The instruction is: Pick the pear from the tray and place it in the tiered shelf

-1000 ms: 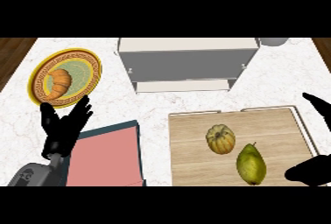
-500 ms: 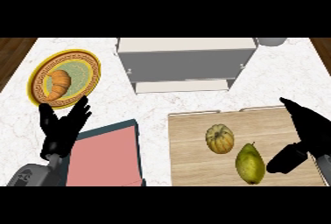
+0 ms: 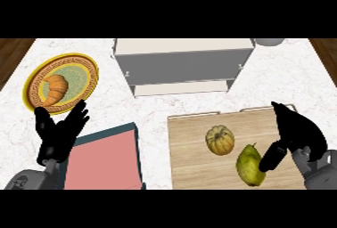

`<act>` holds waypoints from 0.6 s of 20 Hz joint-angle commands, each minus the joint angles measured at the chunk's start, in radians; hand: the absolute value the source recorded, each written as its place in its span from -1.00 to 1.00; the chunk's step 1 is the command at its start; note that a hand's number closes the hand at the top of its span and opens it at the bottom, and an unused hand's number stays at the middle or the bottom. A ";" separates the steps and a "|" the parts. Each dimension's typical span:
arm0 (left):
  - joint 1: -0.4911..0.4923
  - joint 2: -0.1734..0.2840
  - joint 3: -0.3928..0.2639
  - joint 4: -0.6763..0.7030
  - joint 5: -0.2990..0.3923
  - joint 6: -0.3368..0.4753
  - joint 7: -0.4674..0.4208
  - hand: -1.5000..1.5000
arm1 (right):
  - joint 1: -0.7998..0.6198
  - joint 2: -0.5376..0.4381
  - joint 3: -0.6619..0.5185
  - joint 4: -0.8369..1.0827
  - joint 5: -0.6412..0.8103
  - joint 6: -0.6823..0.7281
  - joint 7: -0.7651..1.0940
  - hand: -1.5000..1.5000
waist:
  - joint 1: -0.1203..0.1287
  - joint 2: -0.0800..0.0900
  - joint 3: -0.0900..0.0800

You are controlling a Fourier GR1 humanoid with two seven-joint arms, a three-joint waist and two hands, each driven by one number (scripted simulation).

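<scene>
Right hand [image 3: 299, 133] moved in; thumb touches pear [image 3: 249, 165].

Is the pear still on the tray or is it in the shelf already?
On the tray. The pear lies on the wooden tray beside the right hand; the shelf holds nothing.

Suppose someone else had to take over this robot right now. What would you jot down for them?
Right hand: open, over the wooden tray, thumb beside the pear, holding nothing.
Left hand: open, resting at the view's left, fingers up.
Pear: lying on the tray, next to a small pumpkin.
Tiered shelf: at the back of the counter, beyond the tray.
Done: nothing placed yet.
Left: grasp the pear, lift it, set it in the shelf.
</scene>
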 commanded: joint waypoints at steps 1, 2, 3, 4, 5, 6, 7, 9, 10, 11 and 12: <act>0.045 -0.006 0.018 0.053 -0.002 0.001 -0.035 0.00 | -0.046 0.072 0.018 0.059 0.047 0.026 0.240 -1.00 | -0.011 0.004 -0.005; 0.018 -0.026 -0.013 0.012 -0.031 0.050 0.008 0.00 | -0.039 0.108 0.038 0.058 0.071 0.013 0.240 -1.00 | -0.018 0.000 -0.004; 0.052 -0.010 0.013 0.042 0.002 -0.009 -0.030 0.00 | -0.040 0.114 0.032 0.086 0.067 0.027 0.240 -1.00 | -0.014 0.003 -0.004; 0.039 -0.008 0.003 0.010 -0.004 0.014 0.015 0.00 | -0.032 0.137 0.045 0.066 0.083 0.022 0.240 -1.00 | -0.023 -0.003 -0.004; 0.027 -0.012 0.013 0.047 -0.014 0.015 -0.012 0.00 | -0.036 0.151 0.048 0.094 0.113 0.014 0.240 -1.00 | -0.026 0.002 -0.003; 0.039 -0.006 0.028 0.055 0.005 -0.002 -0.012 0.00 | -0.024 0.145 0.042 0.084 0.105 0.033 0.240 -1.00 | -0.032 0.000 -0.004; 0.030 -0.011 0.005 0.024 -0.022 0.019 -0.005 0.00 | -0.041 0.191 0.049 0.135 0.132 0.019 0.240 -1.00 | -0.021 0.002 -0.003; 0.036 -0.002 0.019 -0.023 0.003 0.022 0.037 0.00 | -0.036 0.185 0.036 0.143 0.140 0.052 0.240 -1.00 | -0.022 -0.003 -0.002; 0.044 0.012 0.024 -0.016 0.003 0.004 0.030 0.00 | -0.029 0.173 0.032 0.142 0.156 0.055 0.240 -1.00 | -0.027 -0.003 -0.002; 0.068 -0.038 -0.002 0.011 -0.006 0.014 -0.006 0.00 | -0.063 0.190 0.023 0.185 0.164 0.064 0.240 -1.00 | -0.018 0.002 -0.003; 0.068 0.015 0.028 0.008 0.001 -0.020 -0.006 0.00 | -0.030 0.193 0.038 0.179 0.190 0.050 0.240 -1.00 | -0.024 0.001 -0.002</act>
